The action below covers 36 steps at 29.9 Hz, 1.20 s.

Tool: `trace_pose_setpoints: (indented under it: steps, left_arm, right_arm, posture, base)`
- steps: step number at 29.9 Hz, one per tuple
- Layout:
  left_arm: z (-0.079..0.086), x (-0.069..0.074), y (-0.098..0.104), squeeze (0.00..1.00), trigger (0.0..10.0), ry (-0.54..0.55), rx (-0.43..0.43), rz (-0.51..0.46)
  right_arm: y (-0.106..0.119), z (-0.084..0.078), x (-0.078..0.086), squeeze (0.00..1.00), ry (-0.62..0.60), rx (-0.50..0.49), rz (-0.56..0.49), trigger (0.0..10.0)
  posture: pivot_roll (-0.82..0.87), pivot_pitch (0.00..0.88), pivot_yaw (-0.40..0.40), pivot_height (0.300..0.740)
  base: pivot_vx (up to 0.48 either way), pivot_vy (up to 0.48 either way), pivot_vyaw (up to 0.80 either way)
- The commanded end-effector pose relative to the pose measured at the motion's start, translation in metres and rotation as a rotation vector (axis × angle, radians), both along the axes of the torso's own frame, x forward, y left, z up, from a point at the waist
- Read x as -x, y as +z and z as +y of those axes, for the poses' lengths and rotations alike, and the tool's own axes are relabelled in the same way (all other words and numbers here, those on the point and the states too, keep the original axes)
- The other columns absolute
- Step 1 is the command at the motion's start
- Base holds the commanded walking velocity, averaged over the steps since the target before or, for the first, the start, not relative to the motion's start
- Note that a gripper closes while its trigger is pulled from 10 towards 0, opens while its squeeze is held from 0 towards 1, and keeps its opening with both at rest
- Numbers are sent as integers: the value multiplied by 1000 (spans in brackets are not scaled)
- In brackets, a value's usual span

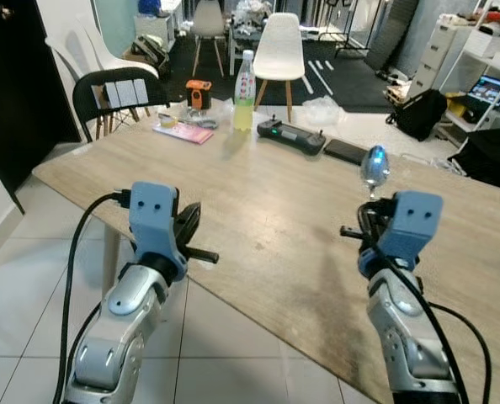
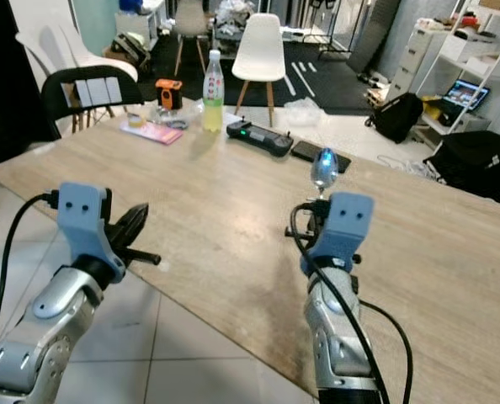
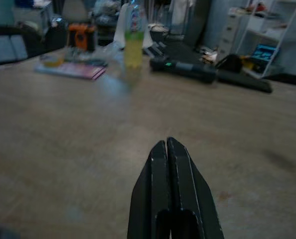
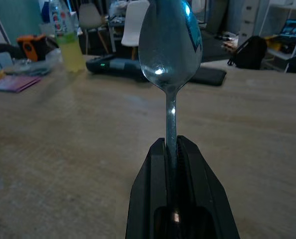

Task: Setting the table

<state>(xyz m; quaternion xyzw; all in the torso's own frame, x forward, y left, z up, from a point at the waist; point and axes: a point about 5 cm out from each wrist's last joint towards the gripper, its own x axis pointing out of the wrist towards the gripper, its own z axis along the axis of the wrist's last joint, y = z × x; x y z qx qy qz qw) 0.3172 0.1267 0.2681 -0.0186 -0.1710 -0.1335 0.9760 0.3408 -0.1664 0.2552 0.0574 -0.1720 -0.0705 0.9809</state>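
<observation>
A shiny metal spoon (image 1: 374, 167) stands upright with its bowl uppermost, its handle clamped in my right gripper (image 1: 370, 206) above the near right part of the wooden table (image 1: 267, 210). In the right wrist view the spoon (image 4: 170, 55) rises straight out from between the shut fingers (image 4: 148, 174). My left gripper (image 1: 191, 220) hovers at the table's near left edge, its two black fingers (image 3: 180, 169) pressed together with nothing between them.
At the far side of the table stand a bottle of yellow drink (image 1: 244, 91), a black controller (image 1: 291, 136), a dark phone (image 1: 346, 151), a pink booklet (image 1: 183, 131) and an orange device (image 1: 199, 93). Chairs (image 1: 279, 50) and a black bag (image 1: 420, 113) lie beyond.
</observation>
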Motion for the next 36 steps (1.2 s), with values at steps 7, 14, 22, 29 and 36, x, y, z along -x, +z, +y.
trace_pose_setpoints:
  steps: [7,14,22,29,36]
  left_arm:
    - [4,0,-6,0,10000,15,30,34]
    - [6,-1,-6,0,10000,22,40,40]
    - [5,-1,-6,0,10000,16,41,43]
    - [4,-1,-7,0,10000,19,28,43]
    - [4,-1,-7,0,10000,15,31,45]
  right_arm:
    - [-4,0,0,0,5,-2,14,10000]
    - [-4,0,-1,0,6,-6,16,10000]
    - [-5,-1,-1,0,1,-7,17,10000]
    - [-6,-2,0,0,-2,-6,19,10000]
    - [-6,-1,0,0,-3,-7,19,10000]
  posture:
    - [67,141,-11,740]
    - [69,141,-15,740]
    - [64,146,-12,740]
    - [63,146,-11,740]
    - [65,146,-10,740]
  base:
    - [0,47,0]
    - [0,480,0]
    - [0,480,0]
    - [0,343,0]
    - [0,0,0]
